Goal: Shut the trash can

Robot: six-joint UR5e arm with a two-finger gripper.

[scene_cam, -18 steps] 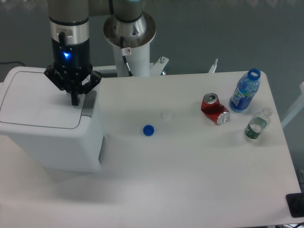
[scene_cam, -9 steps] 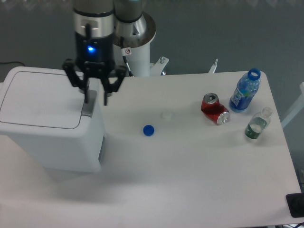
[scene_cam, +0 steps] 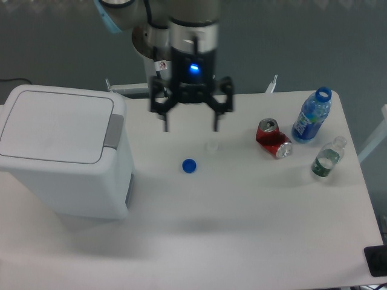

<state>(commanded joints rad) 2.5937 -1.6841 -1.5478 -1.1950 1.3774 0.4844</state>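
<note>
The trash can (scene_cam: 66,163) is a large boxy white bin on the left side of the table. Its flat white lid (scene_cam: 54,124) lies down flat on top, with the grey latch strip (scene_cam: 112,131) along its right edge. My gripper (scene_cam: 190,127) hangs above the table to the right of the bin, well apart from it. Its two fingers are spread wide and hold nothing.
A blue bottle cap (scene_cam: 189,165) lies just below the gripper, with a clear cap (scene_cam: 211,147) beside it. A crushed red soda can (scene_cam: 273,138), a blue bottle (scene_cam: 312,115) and a small clear bottle (scene_cam: 328,157) stand at the right. The arm's base (scene_cam: 163,42) is behind.
The gripper has left the bin's latch edge, swung right over the table and opened its fingers wide. The lid stays flat.
</note>
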